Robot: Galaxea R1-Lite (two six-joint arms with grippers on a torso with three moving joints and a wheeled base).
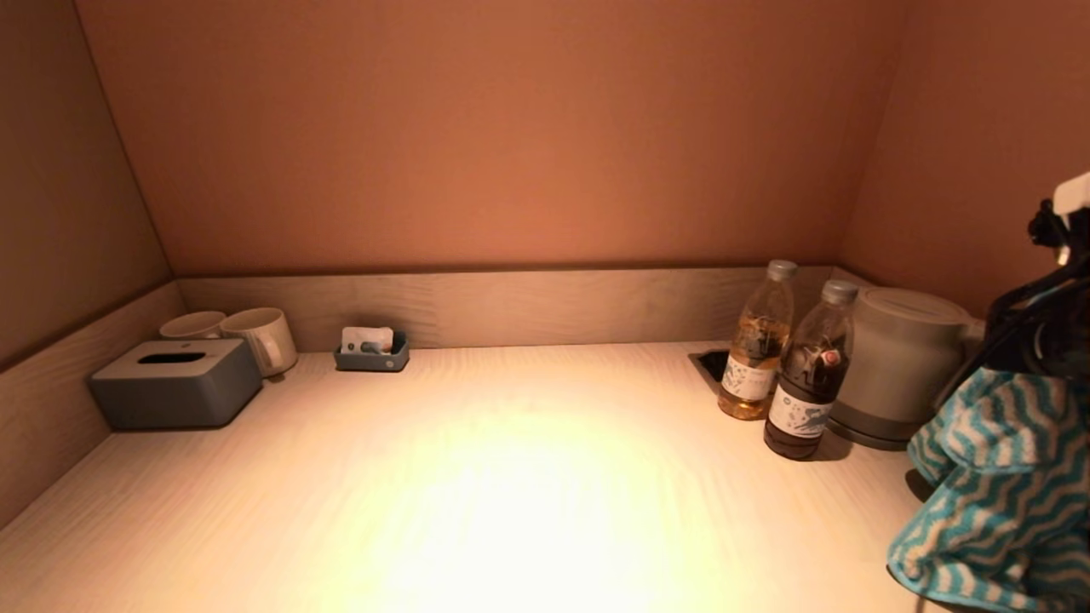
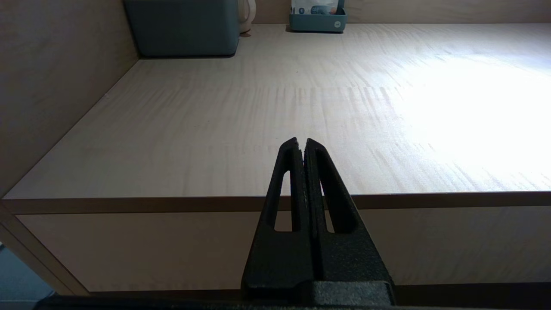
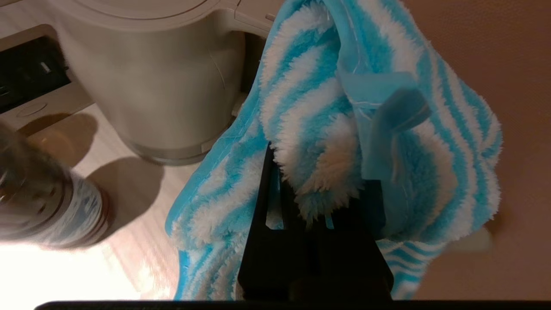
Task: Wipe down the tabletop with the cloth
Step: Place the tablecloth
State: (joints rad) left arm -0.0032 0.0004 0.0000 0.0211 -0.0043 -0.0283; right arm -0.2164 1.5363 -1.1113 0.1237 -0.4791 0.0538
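The right gripper (image 3: 318, 189) hangs at the right edge of the tabletop (image 1: 511, 477), raised above it, close beside the kettle (image 1: 898, 366). Its fingers are clamped on a bunched fold of the cloth (image 1: 996, 494), a blue-and-white striped fluffy towel. In the head view the arm enters from the upper right as dark links and cables, with the cloth draped below it; the gripper itself shows dark at the right edge there.

The left gripper (image 2: 302, 144) sits low in front of the table's front edge, well apart from everything on it, its 2 fingers pressed together on nothing and pointing across the surface toward the back wall. It does not appear in the head view.

The right wrist view alone shows the grip: the cloth bulges between and over the black fingers, with a smooth blue hem tab folded across the pile. It also shows the cloth's free end hanging down toward the wood near the kettle's base; whether it touches is unclear. The head view alone gives the layout: 2 bottles (image 1: 788, 362) stand just left of the kettle, and a tissue box (image 1: 174, 383), 2 mugs (image 1: 234, 332) and a small tray (image 1: 372, 351) line the far left.

The cloth's long axis runs roughly vertically, gathered at the top and spreading wider below.
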